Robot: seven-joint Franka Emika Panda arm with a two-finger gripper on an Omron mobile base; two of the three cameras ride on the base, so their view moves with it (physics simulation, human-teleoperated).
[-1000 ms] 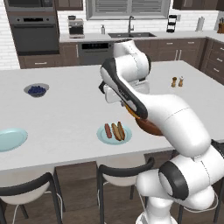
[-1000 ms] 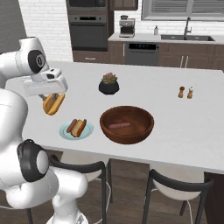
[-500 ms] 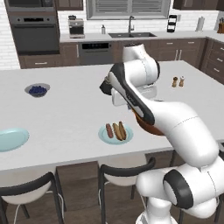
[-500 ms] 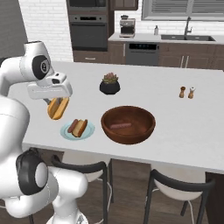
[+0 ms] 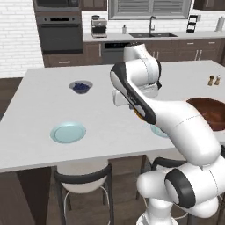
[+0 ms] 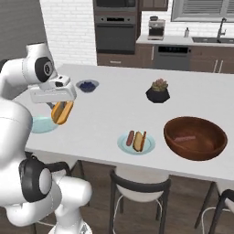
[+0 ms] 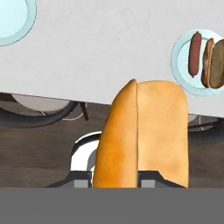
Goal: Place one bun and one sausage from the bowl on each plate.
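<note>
My gripper [image 6: 61, 104] is shut on a golden bun [image 6: 62, 113] and holds it in the air above the counter's near edge. The same bun [image 7: 144, 135] rises large between my fingers in the hand view and shows orange under the hand [image 5: 139, 115]. One pale blue-green plate [image 6: 40, 125] lies bare just left of the held bun [image 5: 68, 132] [image 7: 12, 17]. The other plate [image 6: 136, 142] [image 7: 180, 57] carries a sausage [image 7: 194, 52] and a bun [image 7: 213, 62]. The brown wooden bowl [image 6: 195, 137] [image 5: 212, 112] stands to the right with a sausage [image 6: 185, 138] inside.
A small grey bowl of blue berries [image 5: 81, 86] [image 6: 87, 85] sits toward the far side. A black plant pot [image 6: 158, 93] stands mid-counter, and salt and pepper shakers [image 5: 214, 80] at the far right. Stools [image 5: 83, 176] line the near edge.
Both base views have shifted, so the counter's things now sit further right: the camera has moved left. The bun stays gripped and now hangs close to the bare plate.
</note>
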